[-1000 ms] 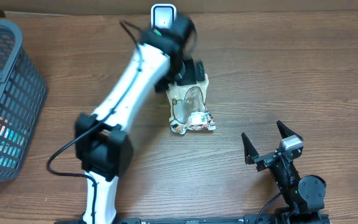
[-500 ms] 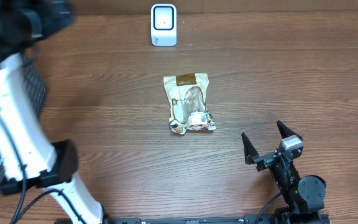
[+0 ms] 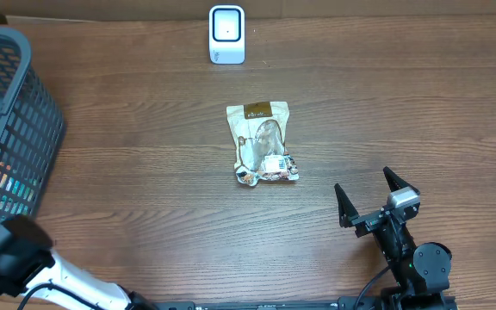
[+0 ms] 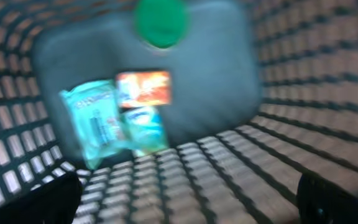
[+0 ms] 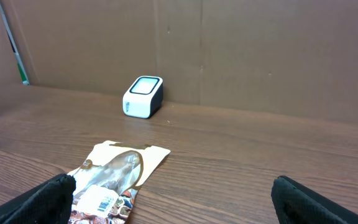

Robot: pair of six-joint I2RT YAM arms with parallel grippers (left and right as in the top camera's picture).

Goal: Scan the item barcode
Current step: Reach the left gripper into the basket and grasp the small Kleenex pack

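Here, the right gripper is being held low and level, its jaws spread wide with nothing between them. The snack pouch is lying flat ahead of it and to its left, well apart, short of the barcode scanner. The left gripper, likewise agape and empty, is being pointed into the mesh basket over blurred packets.

table: brown wood grain, smooth, low sheen | pouch: crinkled glossy plastic film, partly clear | scanner: smooth white plastic, dark glossy face | basket: grey plastic mesh, matt | wall: matt brown cardboard, creased
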